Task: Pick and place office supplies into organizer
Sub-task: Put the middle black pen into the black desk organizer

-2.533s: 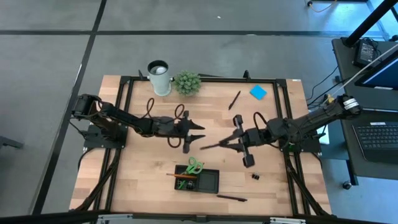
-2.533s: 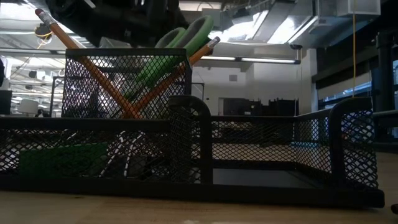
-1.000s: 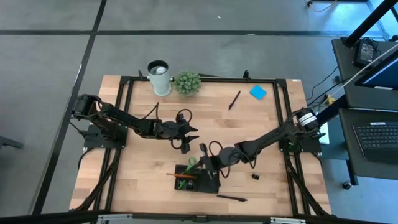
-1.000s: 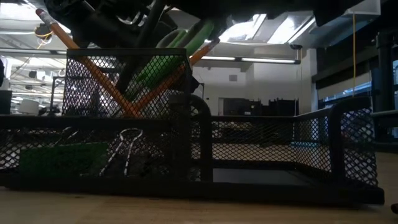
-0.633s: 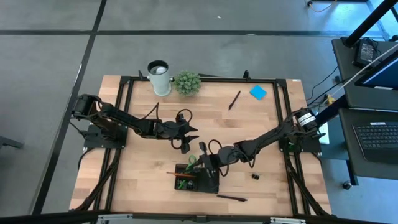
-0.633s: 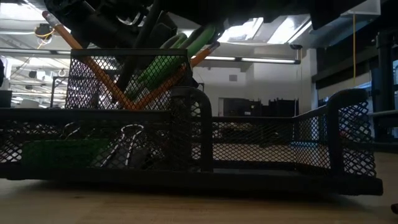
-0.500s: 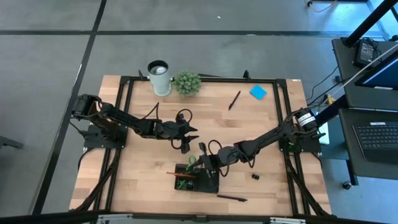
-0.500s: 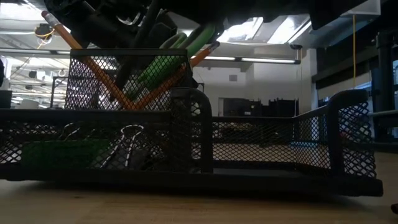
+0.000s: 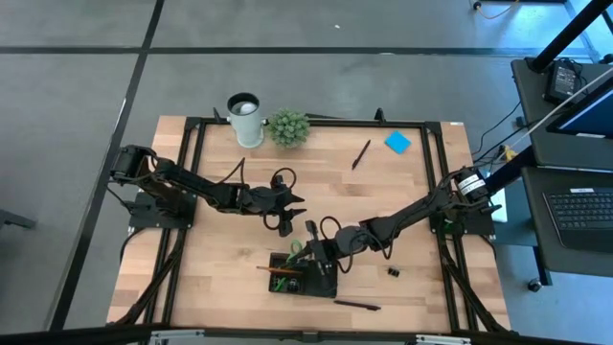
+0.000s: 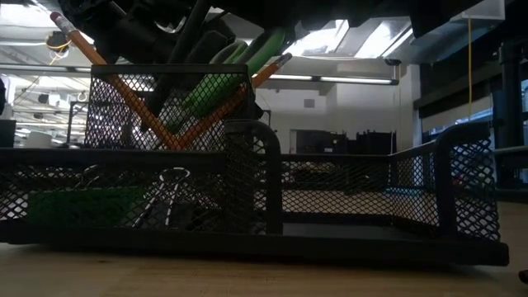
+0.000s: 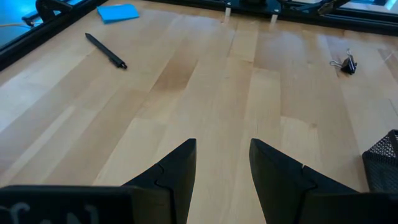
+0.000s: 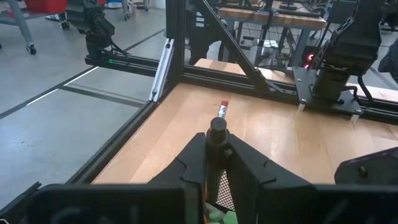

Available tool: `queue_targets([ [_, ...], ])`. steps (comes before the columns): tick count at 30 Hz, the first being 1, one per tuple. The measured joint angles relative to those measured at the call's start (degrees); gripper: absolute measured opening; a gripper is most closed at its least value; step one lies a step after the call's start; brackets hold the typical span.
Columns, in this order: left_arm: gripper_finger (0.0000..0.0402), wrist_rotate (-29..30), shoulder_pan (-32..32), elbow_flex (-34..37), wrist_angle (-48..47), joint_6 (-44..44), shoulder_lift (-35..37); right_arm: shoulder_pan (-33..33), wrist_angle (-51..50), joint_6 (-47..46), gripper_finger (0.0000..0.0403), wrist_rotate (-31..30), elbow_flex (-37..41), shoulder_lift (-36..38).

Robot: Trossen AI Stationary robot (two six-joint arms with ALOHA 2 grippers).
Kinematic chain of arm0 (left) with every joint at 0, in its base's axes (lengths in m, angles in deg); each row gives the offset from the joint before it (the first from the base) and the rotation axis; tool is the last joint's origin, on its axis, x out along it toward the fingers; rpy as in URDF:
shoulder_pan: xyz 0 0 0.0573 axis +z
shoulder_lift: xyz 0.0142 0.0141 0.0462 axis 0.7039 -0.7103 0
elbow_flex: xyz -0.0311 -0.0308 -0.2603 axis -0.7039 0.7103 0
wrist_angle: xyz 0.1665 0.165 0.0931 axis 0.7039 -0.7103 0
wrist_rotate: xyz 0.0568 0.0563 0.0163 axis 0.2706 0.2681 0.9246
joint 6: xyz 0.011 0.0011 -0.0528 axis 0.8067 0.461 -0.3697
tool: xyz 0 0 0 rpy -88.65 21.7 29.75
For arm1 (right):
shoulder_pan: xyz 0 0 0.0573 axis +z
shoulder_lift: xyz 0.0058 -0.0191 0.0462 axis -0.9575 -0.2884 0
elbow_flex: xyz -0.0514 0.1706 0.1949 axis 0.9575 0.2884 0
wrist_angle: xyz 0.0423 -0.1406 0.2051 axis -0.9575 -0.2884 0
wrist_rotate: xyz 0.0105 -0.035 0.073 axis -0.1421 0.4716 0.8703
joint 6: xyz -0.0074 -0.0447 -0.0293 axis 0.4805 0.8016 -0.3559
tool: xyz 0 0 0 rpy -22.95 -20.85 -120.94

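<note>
Pale wooden planks make up the tabletop (image 9: 239,287), framed by black rails, with grey floor around it. Near the front edge the black wire-mesh organizer tray (image 9: 303,275) is set, and its tall pen compartment already holds orange pencils (image 10: 124,95) and green-handled scissors (image 10: 223,78); in the low front section a green eraser (image 10: 78,206) and a binder clip (image 10: 169,202) can be made out through the mesh.

The right gripper (image 9: 321,251) is positioned directly over that tall compartment. In the right wrist view its fingers (image 12: 186,163) are seen pinched on a slim black pen (image 12: 217,134), held roughly upright with its lower end going down into the mesh. The left gripper (image 9: 287,213) hangs just behind the organizer, fingers (image 11: 171,171) spread with nothing between them.

The step in hand is judged to be the dropping of the pen into the compartment. It would be done best if the pen were lowered until its tip is well below the rim before the fingers are parted, and kept clear of the crossed pencils and scissor handles so it is not wedged or tipped out. Sideways force should be avoided, since the light tray could be dragged or tilted.

Left on the table are a second black pen (image 9: 360,153), a blue sticky-note pad (image 9: 397,142), a third black pen (image 9: 356,306) by the front edge and a small black binder clip (image 9: 393,271).
</note>
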Motion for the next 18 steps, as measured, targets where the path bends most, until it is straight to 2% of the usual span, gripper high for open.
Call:
queue_targets([
  [14,0.0143,0.0,-0.9,-0.7,0.5,3.0,0.0,0.4,0.1,-0.2,0.0049,-0.2,0.0,0.0],
  [18,0.0143,0.4,-0.9,-0.9,0.5,4.0,0.0,1.7,-1.3,-0.1,0.0049,-4.1,-0.8,0.0],
])
